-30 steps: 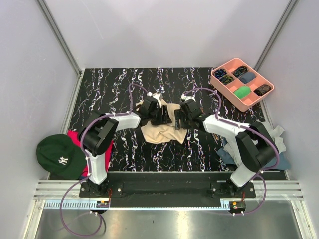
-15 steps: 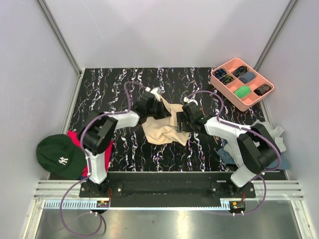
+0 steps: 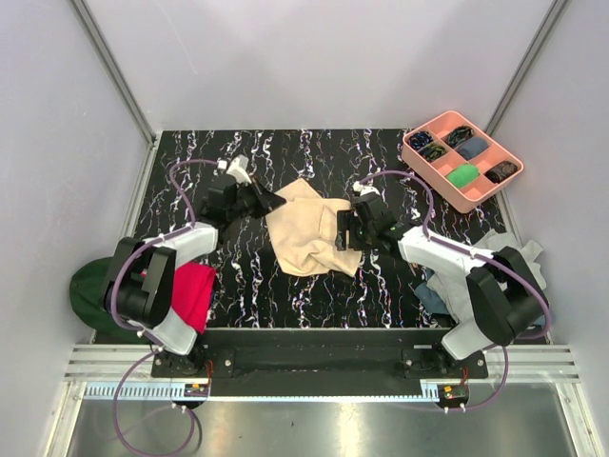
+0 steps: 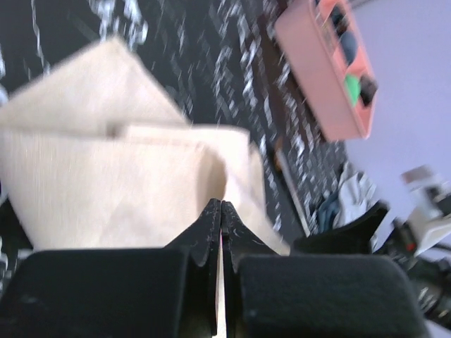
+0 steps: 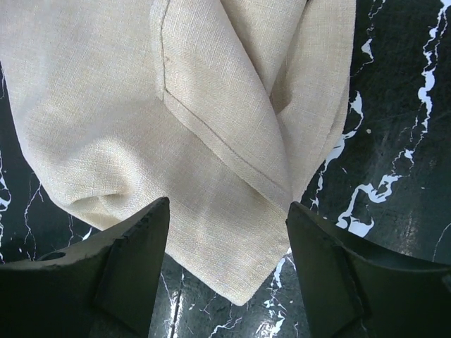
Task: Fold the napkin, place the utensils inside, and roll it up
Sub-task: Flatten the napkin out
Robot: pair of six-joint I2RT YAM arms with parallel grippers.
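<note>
The beige napkin (image 3: 309, 233) lies crumpled and partly folded mid-table. It also shows in the left wrist view (image 4: 106, 183) and the right wrist view (image 5: 141, 127). My left gripper (image 3: 274, 202) is at its left edge. Its jaws (image 4: 221, 204) are shut, with nothing between them. My right gripper (image 3: 347, 231) is open just above the napkin's right corner, its fingers (image 5: 227, 204) straddling that corner. A thin brownish strip (image 4: 289, 186) lies blurred on the table beyond the napkin. I cannot tell whether it is a utensil.
A pink compartment tray (image 3: 435, 176) stands at the back right. Grey and blue cloths (image 3: 504, 271) lie under the right arm. A red cloth (image 3: 193, 293) and a green cap (image 3: 90, 290) lie by the left arm's base.
My left arm has swung out to the left, leaving the napkin lying on the table. The right gripper has shifted slightly right and now stands open.
</note>
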